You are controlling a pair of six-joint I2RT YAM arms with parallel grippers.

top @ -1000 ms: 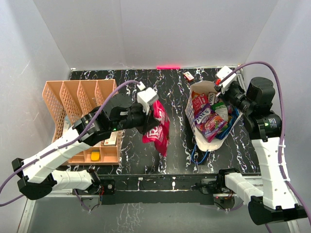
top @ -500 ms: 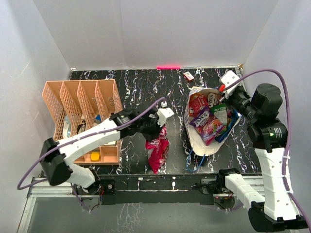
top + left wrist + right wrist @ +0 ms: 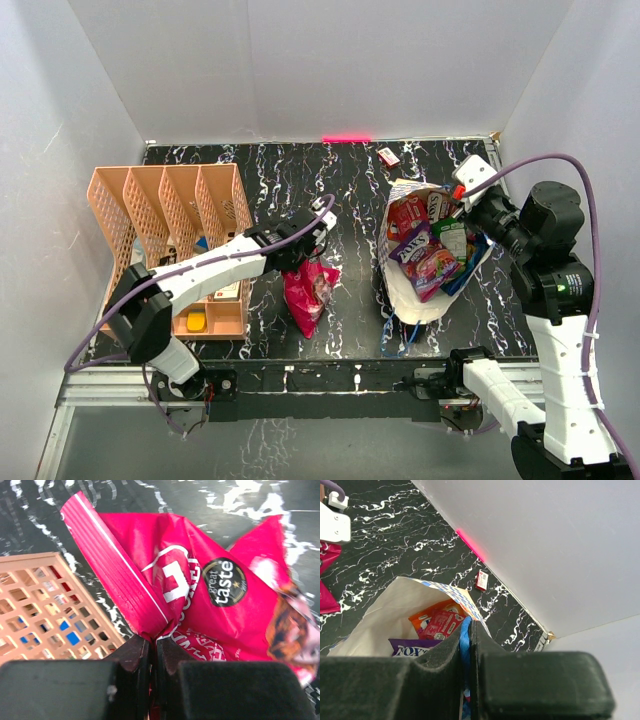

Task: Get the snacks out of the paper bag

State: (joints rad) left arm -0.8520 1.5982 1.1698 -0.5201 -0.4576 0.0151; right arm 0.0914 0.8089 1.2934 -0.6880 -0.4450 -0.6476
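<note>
- Left gripper [image 3: 152, 642] is pressed onto the crimped end of the pink packet [image 3: 215, 595]; the packet hangs low over the counter's [image 3: 360, 190] middle, toward the near edge
- Right gripper [image 3: 467, 630] pinches the paper bag [image 3: 375, 615] by its blue handle, near the right edge; more snacks [image 3: 425, 250] lie inside

Marbled table [image 3: 360, 190]: paper bag [image 3: 412, 300], organizer [image 3: 150, 200], box [image 3: 388, 156]

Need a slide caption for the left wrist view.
Left gripper shut on a crinkled pink snack packet, black marbled table behind, peach lattice organizer at left.
</note>
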